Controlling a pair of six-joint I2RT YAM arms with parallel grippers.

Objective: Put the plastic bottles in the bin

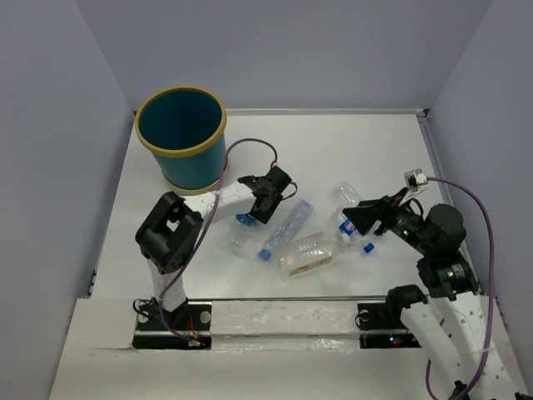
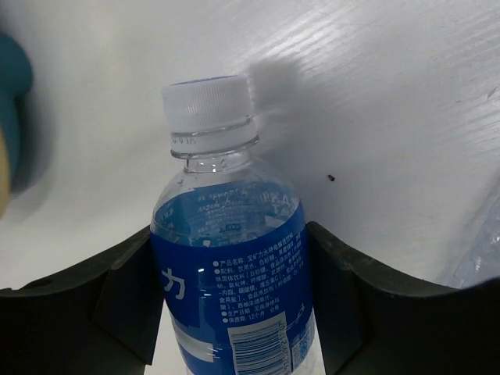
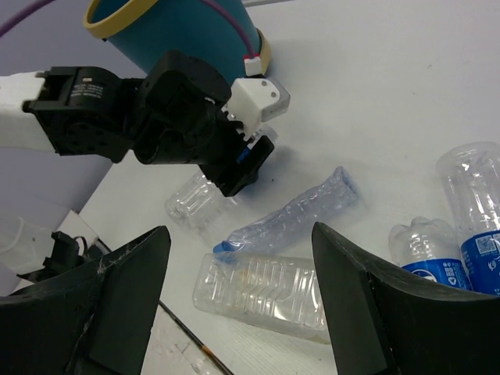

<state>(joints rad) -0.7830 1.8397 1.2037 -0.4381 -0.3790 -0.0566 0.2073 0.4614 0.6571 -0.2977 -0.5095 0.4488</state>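
Clasping blue-labelled bottle [image 2: 234,281], left gripper [image 2: 231,234]

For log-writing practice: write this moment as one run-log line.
left fingers: shut on blue-label bottle | right fingers: open, empty

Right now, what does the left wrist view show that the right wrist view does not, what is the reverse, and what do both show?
Only the left wrist view: the cap and the printed blue label of the white-capped bottle, seen close up.
Only the right wrist view: the open, empty right gripper, a ribbed bottle and two blue-labelled bottles at the right edge.
Both: the left gripper around its bottle, a crushed clear bottle, the white table and the teal bin, which is only a blur in the left wrist view.
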